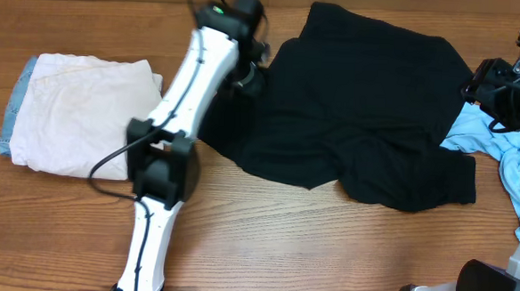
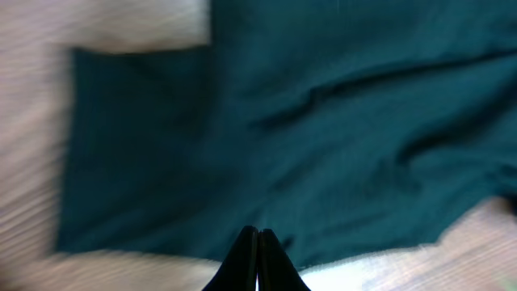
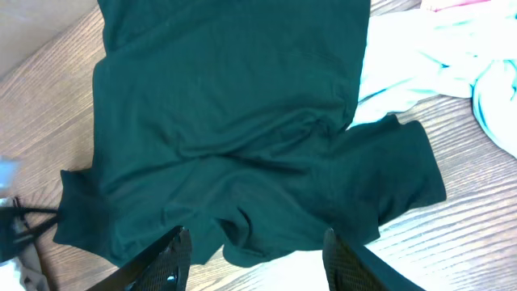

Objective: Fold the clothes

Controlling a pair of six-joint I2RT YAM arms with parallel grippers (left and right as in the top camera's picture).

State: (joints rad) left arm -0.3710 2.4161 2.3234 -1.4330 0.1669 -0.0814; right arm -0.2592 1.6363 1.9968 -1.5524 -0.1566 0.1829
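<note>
Nearest, the black T-shirt [image 1: 359,124] lies rumpled, our folded cream garment [image 1: 83,109] left of it, seemingly done. Farther back, our left gripper [image 2: 257,259] hovers pressed together at the shirt's left edge, our right gripper [image 3: 258,263] spread beside its right, ready to grasp.

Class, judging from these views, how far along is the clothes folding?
Done: the cream fabric garment lies folded at left. In hand: the crumpled black T-shirt, left gripper shut at its edge, right gripper open above it. Left: the rumpled light blue garment.
</note>
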